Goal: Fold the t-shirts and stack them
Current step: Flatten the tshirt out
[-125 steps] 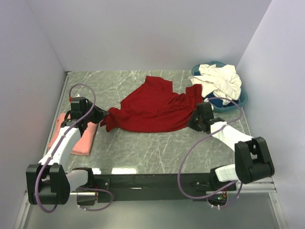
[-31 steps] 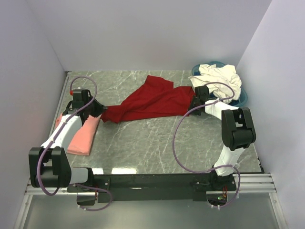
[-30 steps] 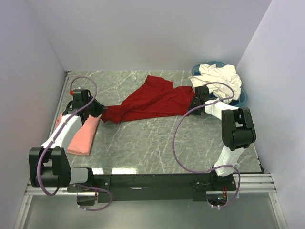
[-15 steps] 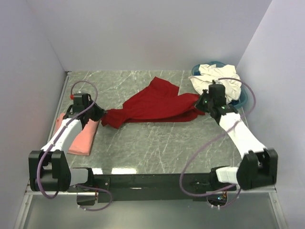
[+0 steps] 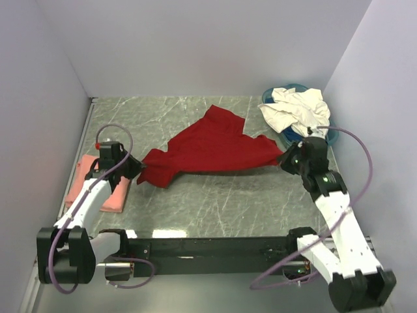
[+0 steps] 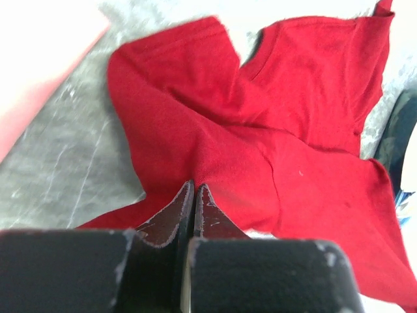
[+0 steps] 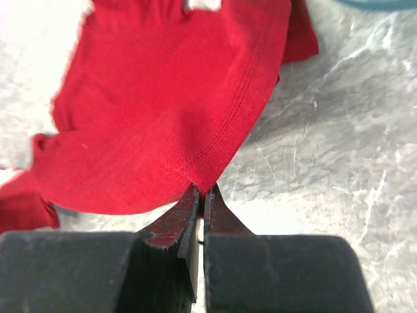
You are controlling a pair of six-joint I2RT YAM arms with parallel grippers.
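The marble table (image 5: 215, 202) bears one red t-shirt (image 5: 208, 147), one pink t-shirt (image 5: 116, 195), one basin (image 5: 331, 137).

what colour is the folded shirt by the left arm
Salmon pink. The folded t-shirt shows best in the top external view.

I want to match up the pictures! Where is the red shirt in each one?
Top view: the red shirt is in the middle of the table, spread between the left gripper and the right gripper.
Left wrist: the red shirt fills most of the picture, pinched at the bottom.
Right wrist: the red shirt is at the upper left, its hem pinched.
Shared landmark: the grey marble table, seen in all three.
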